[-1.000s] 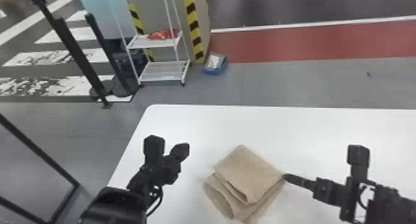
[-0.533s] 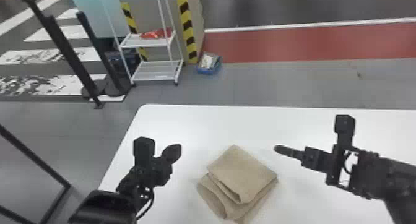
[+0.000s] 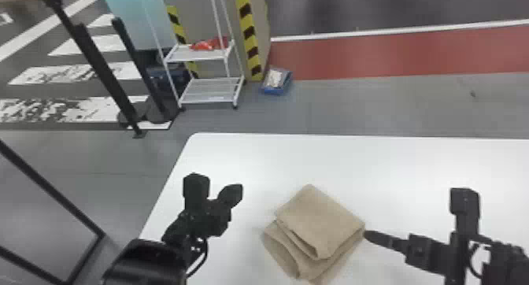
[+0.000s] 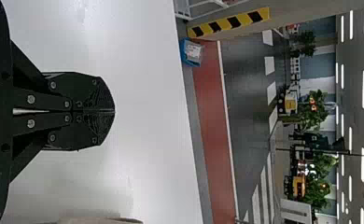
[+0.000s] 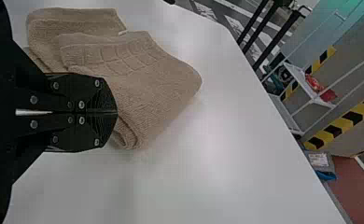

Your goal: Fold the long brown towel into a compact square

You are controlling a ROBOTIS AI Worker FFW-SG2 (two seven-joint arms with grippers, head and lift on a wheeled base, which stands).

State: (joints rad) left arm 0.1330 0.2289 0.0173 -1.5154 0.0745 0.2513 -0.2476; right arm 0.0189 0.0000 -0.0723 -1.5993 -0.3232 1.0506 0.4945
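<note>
The brown towel (image 3: 320,221) lies folded in layers on the white table, its lower layers fanned out toward the near left. At its right corner is my right gripper (image 3: 366,235), shut; whether it touches the cloth I cannot tell. In the right wrist view the shut right gripper (image 5: 116,112) overlaps the edge of the towel (image 5: 157,84). My left gripper (image 3: 236,189) is over the table to the towel's left, apart from it. In the left wrist view the left gripper (image 4: 114,111) has its fingers together, and a strip of towel (image 4: 96,220) shows at the border.
The white table (image 3: 354,158) extends behind the towel and to both sides, with its left edge close to my left arm. Beyond it on the floor stand a white shelf rack (image 3: 210,91), a blue box (image 3: 277,81) and black posts (image 3: 98,67).
My right gripper first drew back from the towel's right corner, then came back to it. The head view shifted slightly. The left gripper and the towel's folds look much the same.
</note>
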